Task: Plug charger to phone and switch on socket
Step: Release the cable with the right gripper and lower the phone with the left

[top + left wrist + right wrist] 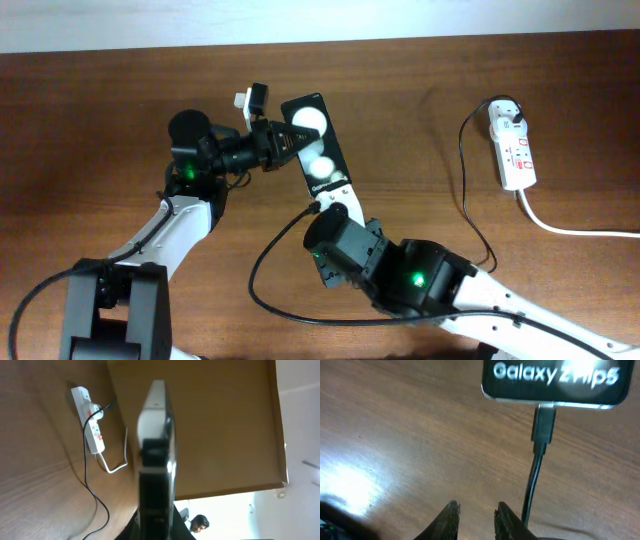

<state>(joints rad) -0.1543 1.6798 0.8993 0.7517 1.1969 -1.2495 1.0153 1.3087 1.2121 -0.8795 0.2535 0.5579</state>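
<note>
The left gripper [290, 140] is clamped on the side of the Galaxy Z Flip5 phone [320, 150] near the middle of the table [90, 100]. The charger cable [532, 480] has its connector [543, 420] seated in the phone's lower end, while the right gripper [476, 519] hovers just below it, fingers a little apart and empty. I think the danger is that the right arm, going to grasp the phone, catches the cable just beside its finger and pulls the connector out.

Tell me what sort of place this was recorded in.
Probably an indoor lab or office: a wooden table with a white power strip and a phone, and a person visible in a bright, white-walled room beyond the table's edge.
</note>
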